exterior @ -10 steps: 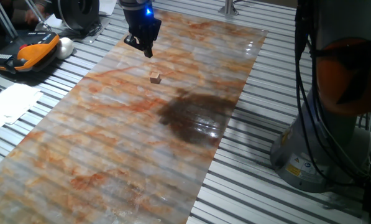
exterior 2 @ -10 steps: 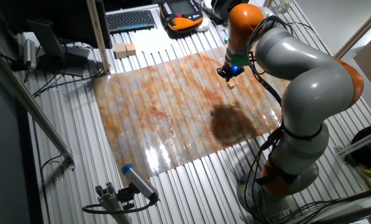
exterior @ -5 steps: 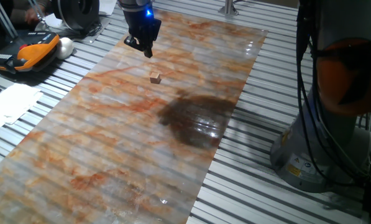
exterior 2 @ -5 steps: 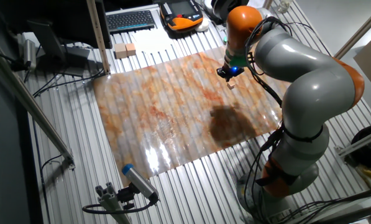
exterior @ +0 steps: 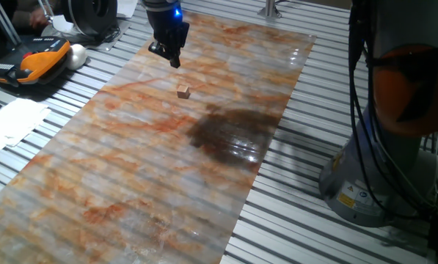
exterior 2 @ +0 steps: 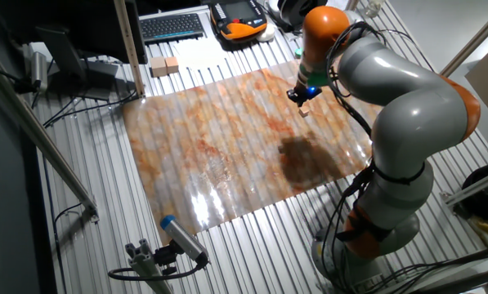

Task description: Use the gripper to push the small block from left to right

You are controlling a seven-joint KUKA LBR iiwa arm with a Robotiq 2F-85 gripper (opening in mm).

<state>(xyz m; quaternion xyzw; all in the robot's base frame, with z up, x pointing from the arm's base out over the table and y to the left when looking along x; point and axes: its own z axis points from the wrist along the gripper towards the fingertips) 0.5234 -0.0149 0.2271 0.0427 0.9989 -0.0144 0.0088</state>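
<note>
**Tan cube on the marbled sheet, pincer above and behind it**

Tan wood, plain and unmarked: the small block [exterior: 183, 91] sits on the orange-and-grey marbled sheet [exterior: 130, 169] that covers the slatted metal surface [exterior: 299, 213]. It rests a little up-frame of a large dark smudge [exterior: 230, 136] on the sheet. In the other fixed view the block [exterior 2: 304, 112] shows only as a pale speck just beneath the arm's tip.

The pincer [exterior: 171, 57] hangs near the far edge of the sheet, apart from the block, with a blue light glowing on the body above it. Its black tips look drawn close together, but whether they are fully clenched I cannot tell; nothing is held between them. In the other fixed view the pincer [exterior 2: 302, 96] points down from the grey-and-orange arm [exterior 2: 391, 90].

An orange-and-black handheld unit [exterior: 39, 62] lies off the sheet, beside white papers [exterior: 13, 121].
</note>
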